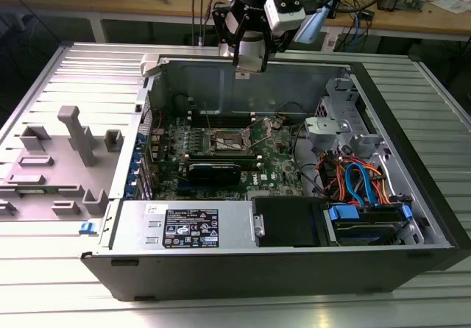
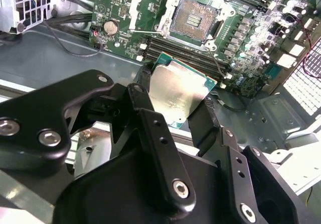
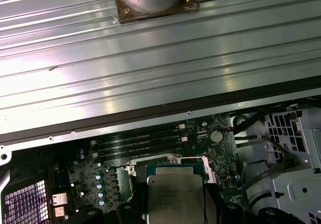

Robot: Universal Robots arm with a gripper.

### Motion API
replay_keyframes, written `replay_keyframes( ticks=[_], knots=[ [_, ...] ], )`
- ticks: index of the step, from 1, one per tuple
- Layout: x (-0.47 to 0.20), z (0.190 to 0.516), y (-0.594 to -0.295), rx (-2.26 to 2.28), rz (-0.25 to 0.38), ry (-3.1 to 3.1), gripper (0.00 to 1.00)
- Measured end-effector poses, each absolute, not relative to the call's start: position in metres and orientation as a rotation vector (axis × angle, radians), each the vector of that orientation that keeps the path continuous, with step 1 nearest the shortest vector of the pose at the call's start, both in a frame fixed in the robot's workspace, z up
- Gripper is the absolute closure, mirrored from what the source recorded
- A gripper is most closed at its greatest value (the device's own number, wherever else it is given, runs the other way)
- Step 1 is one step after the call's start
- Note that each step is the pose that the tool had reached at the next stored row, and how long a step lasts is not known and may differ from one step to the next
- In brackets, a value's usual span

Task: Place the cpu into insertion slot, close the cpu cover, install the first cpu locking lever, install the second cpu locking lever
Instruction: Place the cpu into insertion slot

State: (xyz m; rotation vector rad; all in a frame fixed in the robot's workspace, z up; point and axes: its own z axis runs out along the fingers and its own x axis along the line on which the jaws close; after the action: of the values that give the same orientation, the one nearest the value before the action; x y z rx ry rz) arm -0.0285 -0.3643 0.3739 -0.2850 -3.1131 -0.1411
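My gripper [image 2: 175, 106] is shut on the cpu [image 2: 176, 94], a flat square chip with a silver top and green edge, pinched at two opposite sides by the black fingers [image 2: 204, 117]. In the first wrist view the cpu [image 3: 175, 199] hangs above the green board. In the exterior view the gripper [image 1: 250, 63] hovers over the case's rear wall, well above the board. The insertion slot [image 2: 193, 18] lies open with its dark contact field bare and stands apart from the chip. Beside it the silver cpu cover [image 2: 142, 5] is folded back. The insertion slot [image 1: 228, 141] sits mid-board.
The open computer case [image 1: 412, 166] holds long black memory slots [image 2: 190, 50], a black graphics card [image 1: 213, 170], a power supply [image 1: 188, 226] and a drive bay with orange and blue cables [image 1: 360, 184]. A grey fixture [image 1: 70, 148] stands at the exterior view's left.
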Motion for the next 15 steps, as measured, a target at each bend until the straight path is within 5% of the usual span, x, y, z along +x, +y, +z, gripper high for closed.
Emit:
replay_keyframes(
  ticks=[15],
  knots=[
    [-0.0304,0.3724,-0.3711,-0.393,-0.142,-3.104,0.46]
  ],
)
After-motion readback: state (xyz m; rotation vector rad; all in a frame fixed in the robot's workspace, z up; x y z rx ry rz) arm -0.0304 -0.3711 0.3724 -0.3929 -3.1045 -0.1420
